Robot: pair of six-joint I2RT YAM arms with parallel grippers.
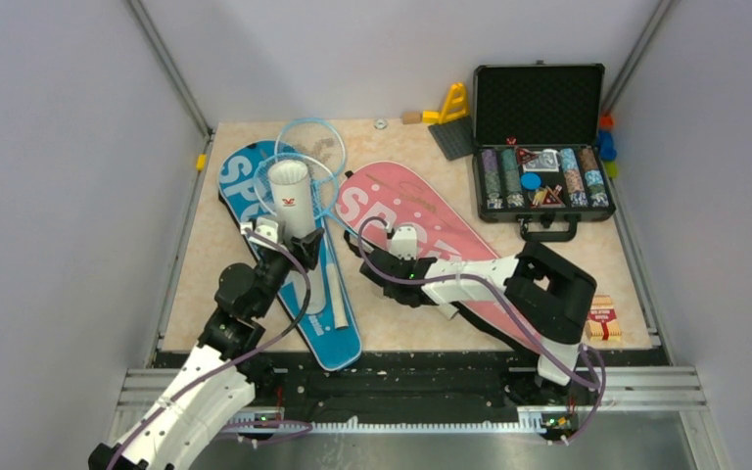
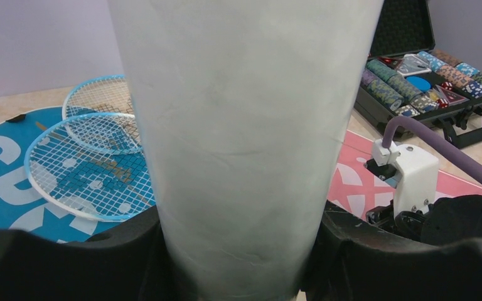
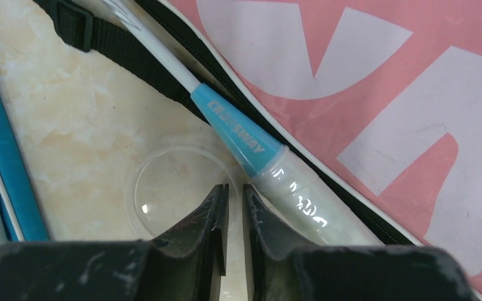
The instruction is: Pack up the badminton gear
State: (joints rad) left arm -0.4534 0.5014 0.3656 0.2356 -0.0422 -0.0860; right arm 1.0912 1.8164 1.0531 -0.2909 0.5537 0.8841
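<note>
My left gripper (image 1: 292, 238) is shut on a white cylindrical tube (image 1: 290, 196), which it holds upright over the blue "SPORT" cover (image 1: 325, 328). The tube fills the left wrist view (image 2: 238, 125). Two light-blue rackets (image 1: 305, 157) lie with their heads overlapping on the blue cover's top end. The pink cover (image 1: 421, 215) lies to their right. My right gripper (image 1: 372, 253) points down between the covers. Its jaws (image 3: 233, 191) are pinched on the rim of a clear round lid (image 3: 176, 188) lying on the table, beside a racket handle (image 3: 295, 194). Shuttlecock feathers show in the tube's open top.
An open black case of poker chips (image 1: 539, 147) stands at the back right. A yellow toy (image 1: 453, 101) and a dark grey plate (image 1: 453, 137) are at the back. A small red-and-white box (image 1: 602, 318) sits at the front right. Walls close in the left and right sides.
</note>
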